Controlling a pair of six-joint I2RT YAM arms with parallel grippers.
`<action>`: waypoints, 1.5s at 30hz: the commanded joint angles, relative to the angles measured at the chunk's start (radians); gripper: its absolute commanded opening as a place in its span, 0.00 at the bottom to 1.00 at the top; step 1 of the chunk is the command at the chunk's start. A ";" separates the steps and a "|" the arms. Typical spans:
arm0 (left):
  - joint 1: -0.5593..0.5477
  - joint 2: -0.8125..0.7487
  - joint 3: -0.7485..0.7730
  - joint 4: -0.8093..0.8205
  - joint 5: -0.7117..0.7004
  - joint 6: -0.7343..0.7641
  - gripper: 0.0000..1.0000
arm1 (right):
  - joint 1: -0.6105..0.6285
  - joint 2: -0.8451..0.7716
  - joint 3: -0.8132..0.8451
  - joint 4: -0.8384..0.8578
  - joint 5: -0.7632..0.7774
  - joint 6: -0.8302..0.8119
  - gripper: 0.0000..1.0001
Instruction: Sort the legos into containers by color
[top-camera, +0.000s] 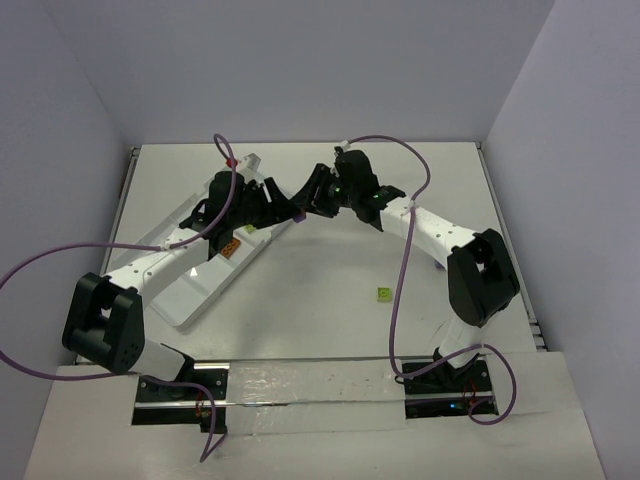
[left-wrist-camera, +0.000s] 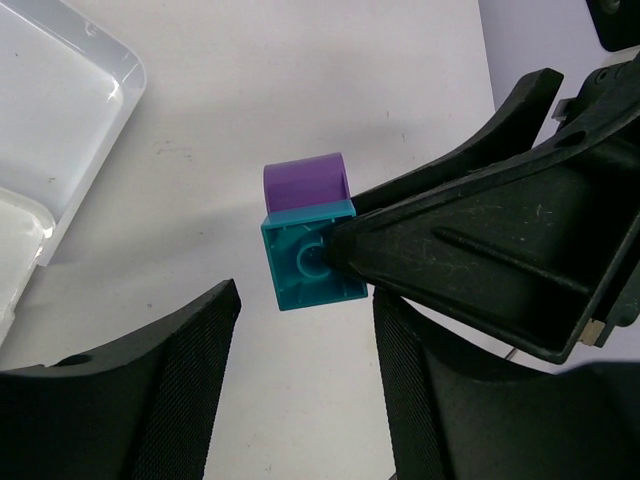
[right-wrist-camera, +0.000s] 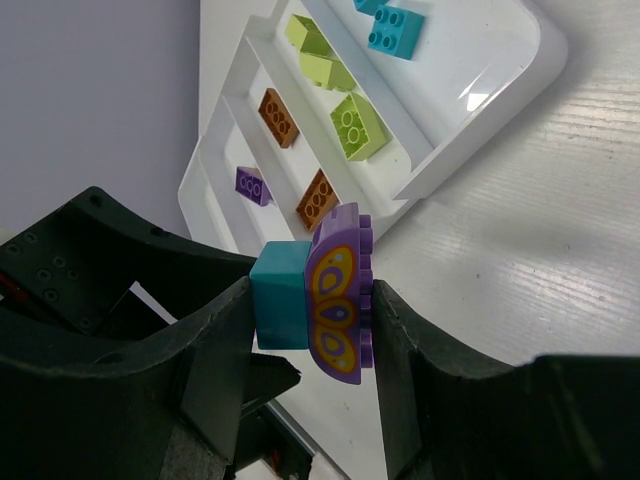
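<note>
The teal brick (right-wrist-camera: 278, 298) is stuck to a purple piece (right-wrist-camera: 340, 295), a curved one with a yellow and orange pattern on its face. The pair is clamped in the right claw (right-wrist-camera: 312, 300), held off the table (top-camera: 320, 320). 1 finger presses the teal side and the other presses the purple side.

In the left wrist view the same pair sits just ahead of the left claw (left-wrist-camera: 308, 320), in line with the gap between its 2 fingers. That claw is parted wider than the brick, and there is clear space between the brick and its left finger (left-wrist-camera: 150, 390). The right claw's black finger reaches in from the right and covers the brick's right edge. It stands close beside the left claw's other finger.

From above, the 2 claws meet just right of the far half of the white tray (top-camera: 190, 295), which lies slantwise from far centre to near left.

The right wrist view shows the tray's long compartments beyond the held pair:
- 2 teal bricks (right-wrist-camera: 395, 25) in the widest one, 1 of them cut off by the frame edge
- 3 lime bricks (right-wrist-camera: 350, 125) in the next
- 2 orange-brown bricks (right-wrist-camera: 278, 117) in the one after
- 1 purple brick (right-wrist-camera: 250, 185) in the last

1 lime brick (top-camera: 383, 293) lies alone on the table, well to the right of the tray and nearer than the claws.
</note>
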 joint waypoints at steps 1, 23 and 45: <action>-0.005 -0.028 0.004 0.075 -0.051 0.013 0.63 | 0.019 -0.003 0.015 0.028 -0.056 -0.007 0.34; -0.007 -0.034 -0.039 0.004 -0.035 0.030 0.99 | -0.009 -0.061 -0.101 -0.086 0.133 -0.071 0.34; -0.008 -0.072 -0.070 -0.066 -0.081 0.013 0.99 | -0.032 0.134 -0.082 -0.334 0.258 -0.305 0.68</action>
